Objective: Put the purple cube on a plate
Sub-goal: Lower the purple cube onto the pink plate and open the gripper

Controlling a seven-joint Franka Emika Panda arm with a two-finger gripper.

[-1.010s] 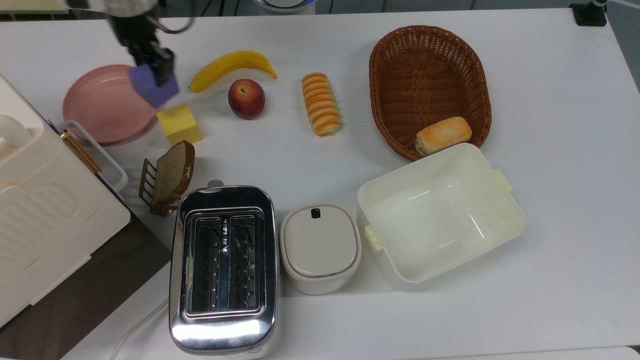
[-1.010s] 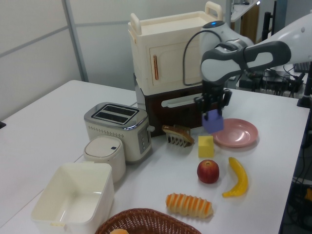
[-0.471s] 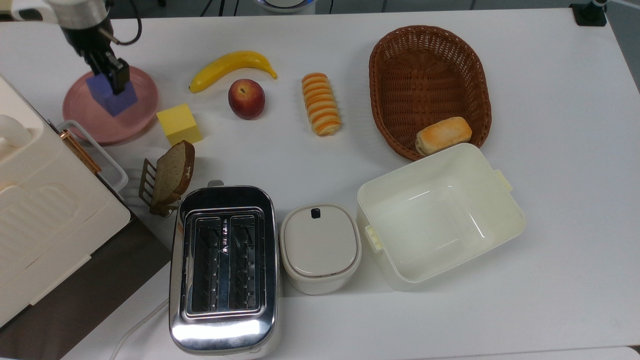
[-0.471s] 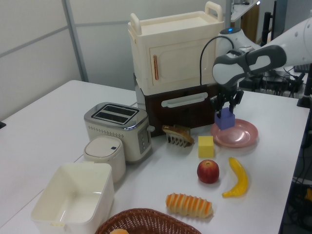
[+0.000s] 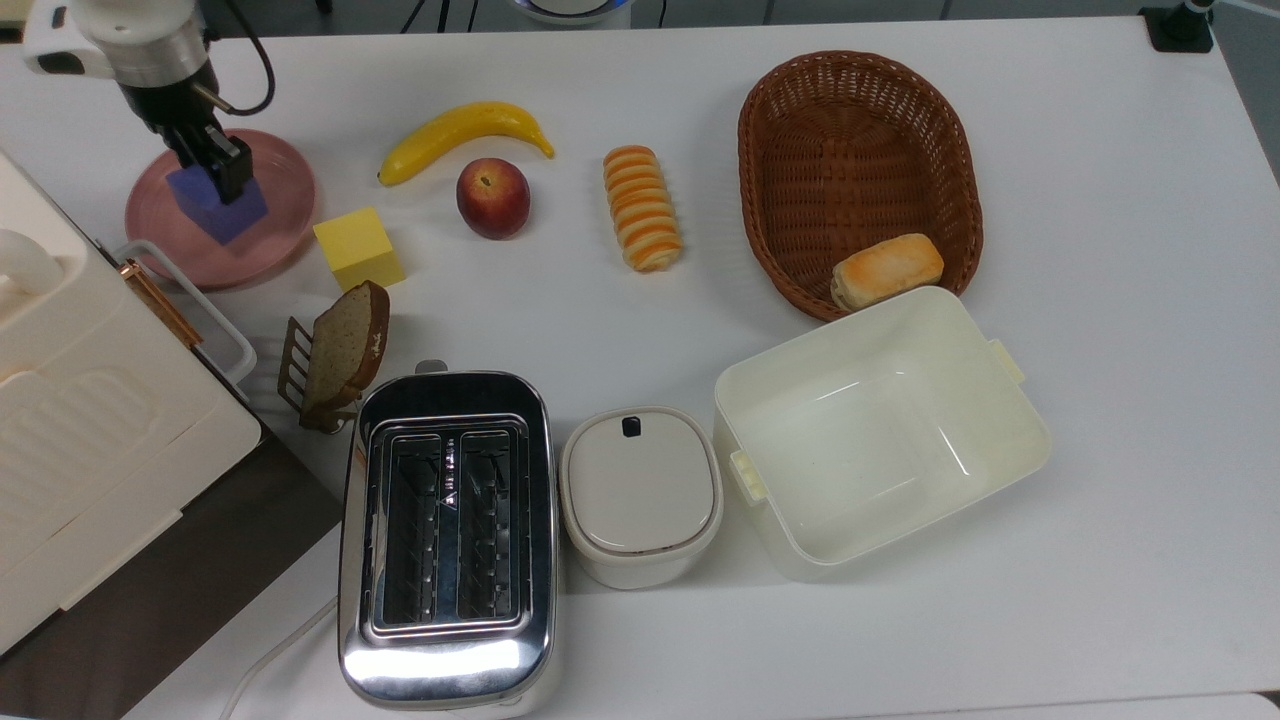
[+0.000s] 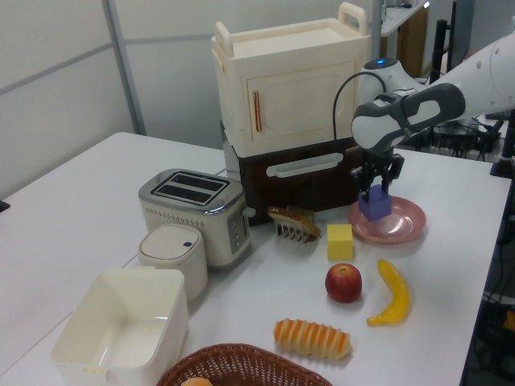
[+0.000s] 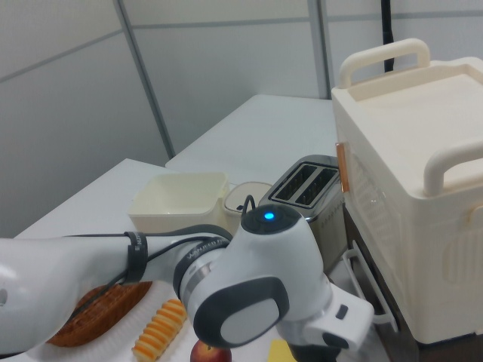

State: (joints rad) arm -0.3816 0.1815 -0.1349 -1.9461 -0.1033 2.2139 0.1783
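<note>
At the far left of the top view the hand stood over the plate, its two fingers clenched on the purple cube from above. The cube lay directly below the hand, inside the plate's rim and toward the top view's left half of the dish. That vertical relation was what the coming move seemed to turn on: judged from here, only a short descent and a letting-go remained, with no sideways travel needed. Being a cube, it had no long axis to line up, though it sat turned cornerwise to the picture edges.

Just right of the plate in the top view sat the yellow cube, apart from the rim, then the banana and the peach, all clear of the hand.

The top view could not settle the cube's height. The left view helped more: there the purple cube hung beneath the hand with its lower edge overlapping the plate in the picture. Whether it was already resting or still held above, I could not say for certain. The left view also placed the cube toward the plate's far-left side, nearest the brown base of the cream cabinet.

The right view gave the arm's wrist housing close up, blocking the hand and plate behind it.
</note>
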